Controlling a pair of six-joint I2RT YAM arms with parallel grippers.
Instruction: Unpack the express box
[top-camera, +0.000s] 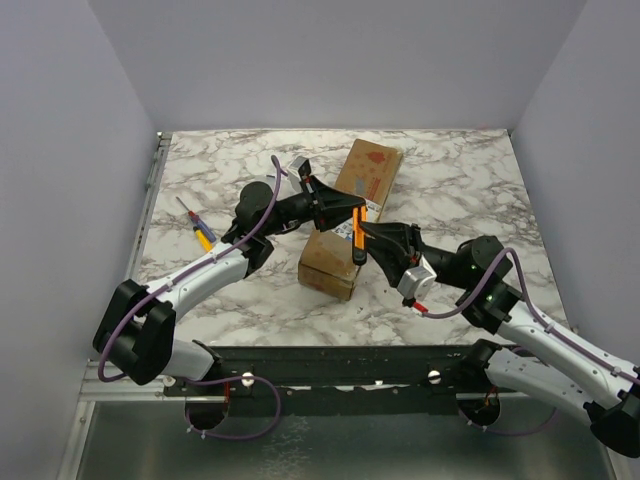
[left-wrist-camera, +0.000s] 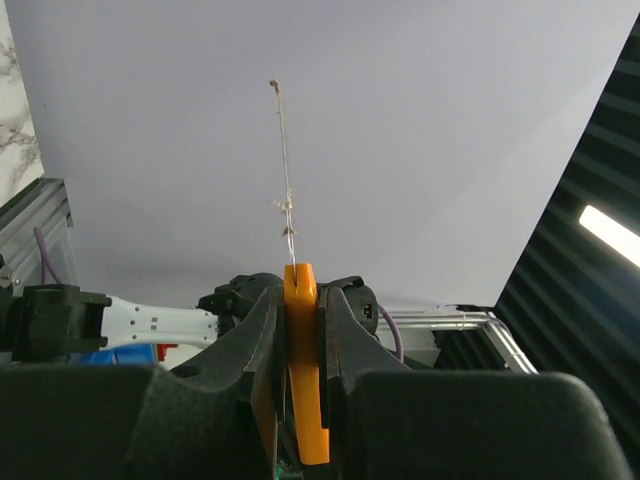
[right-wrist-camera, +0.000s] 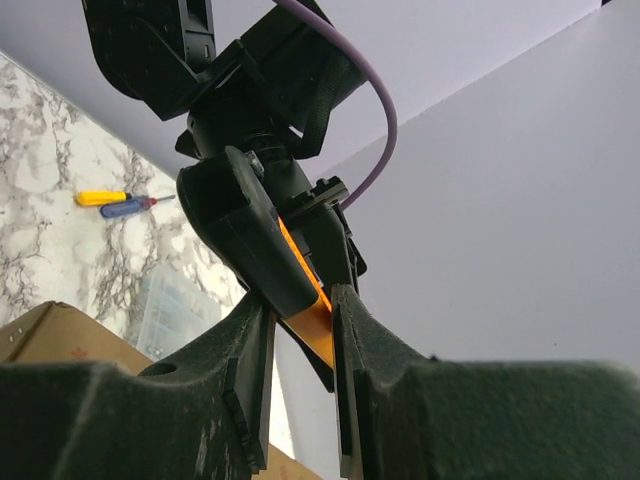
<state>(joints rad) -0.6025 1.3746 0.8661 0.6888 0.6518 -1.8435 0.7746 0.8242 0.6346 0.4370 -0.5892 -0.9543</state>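
The express box (top-camera: 368, 172), a long brown carton with red print, lies on the marble table (top-camera: 460, 190) and runs from the centre toward the back. A corner of it shows in the right wrist view (right-wrist-camera: 55, 335). Both grippers meet in the air above its near half. My left gripper (top-camera: 350, 207) is shut on an orange utility knife (top-camera: 353, 232), which stands between its fingers in the left wrist view (left-wrist-camera: 302, 380). My right gripper (top-camera: 366, 238) reaches in from the right, its jaws close on the knife's (right-wrist-camera: 318, 320) middle.
A yellow and a blue screwdriver (top-camera: 197, 222) lie on the table to the left and also show in the right wrist view (right-wrist-camera: 120, 200). A small clear plastic case (right-wrist-camera: 180, 310) sits by the box. Grey walls enclose the table on three sides.
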